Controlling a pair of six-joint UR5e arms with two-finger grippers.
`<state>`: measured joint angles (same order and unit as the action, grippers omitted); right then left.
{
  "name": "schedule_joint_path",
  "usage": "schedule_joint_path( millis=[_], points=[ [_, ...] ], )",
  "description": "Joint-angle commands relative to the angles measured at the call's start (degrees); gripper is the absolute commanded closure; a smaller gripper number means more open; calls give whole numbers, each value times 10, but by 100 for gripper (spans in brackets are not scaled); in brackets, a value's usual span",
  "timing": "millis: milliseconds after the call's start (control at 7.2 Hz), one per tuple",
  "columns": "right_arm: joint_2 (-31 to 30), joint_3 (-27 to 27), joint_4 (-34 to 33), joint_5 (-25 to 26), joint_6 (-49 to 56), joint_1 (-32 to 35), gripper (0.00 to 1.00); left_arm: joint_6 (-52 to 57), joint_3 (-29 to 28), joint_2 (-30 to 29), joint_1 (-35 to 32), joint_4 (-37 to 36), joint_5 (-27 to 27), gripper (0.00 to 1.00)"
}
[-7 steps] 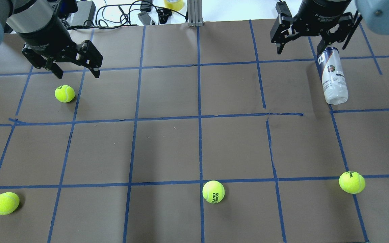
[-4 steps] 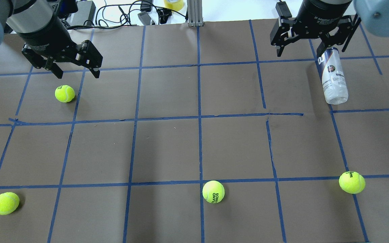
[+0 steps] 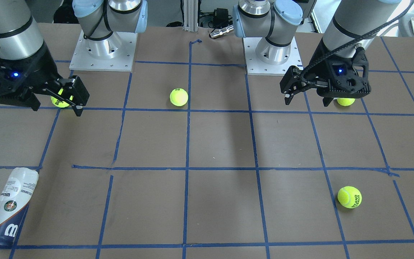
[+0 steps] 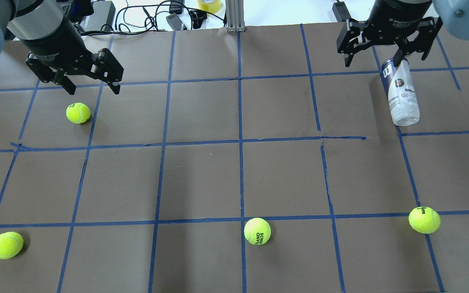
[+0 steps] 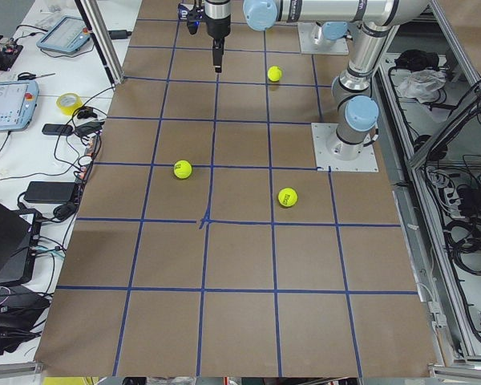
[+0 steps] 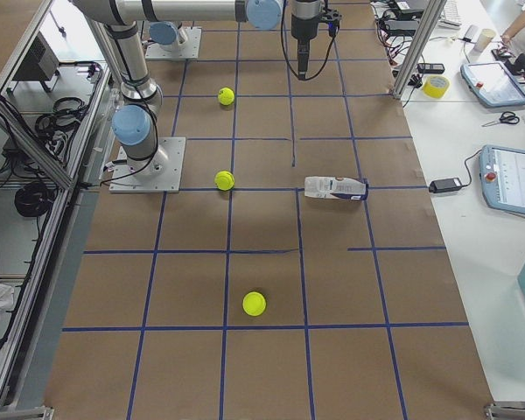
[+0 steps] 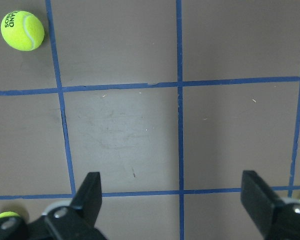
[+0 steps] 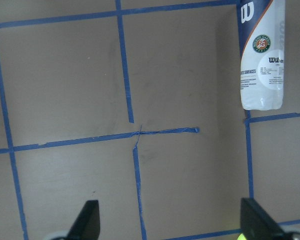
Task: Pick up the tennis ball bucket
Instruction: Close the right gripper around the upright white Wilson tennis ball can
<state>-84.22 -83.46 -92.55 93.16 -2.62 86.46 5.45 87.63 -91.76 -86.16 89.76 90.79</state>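
Overhead exterior shows the right hand (image 4: 385, 61), spread wide and empty, hanging apart from the tennis ball bucket (image 4: 401, 91), which lies on its side on the bench (image 4: 202, 179), so grasp and lift seem both undone; the left hand (image 4: 94, 90), equally wide and empty, is well apart from it.

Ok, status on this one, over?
Left gripper open, right gripper open, both empty. Tennis ball bucket lying flat, untouched. Tennis balls apart from it.
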Motion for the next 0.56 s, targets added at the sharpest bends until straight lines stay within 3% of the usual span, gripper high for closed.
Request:
schedule_joint_path(
  millis=[0,278,417],
  points=[
    [46,9,-23,2,76,-83,0,0,0,0,-1,1,0,0],
    [152,36,-115,2,106,-133,0,0,0,0,-1,0,1,0],
    [218,66,-118,3,105,-140,0,0,1,0,-1,0,1,0]
  ],
)
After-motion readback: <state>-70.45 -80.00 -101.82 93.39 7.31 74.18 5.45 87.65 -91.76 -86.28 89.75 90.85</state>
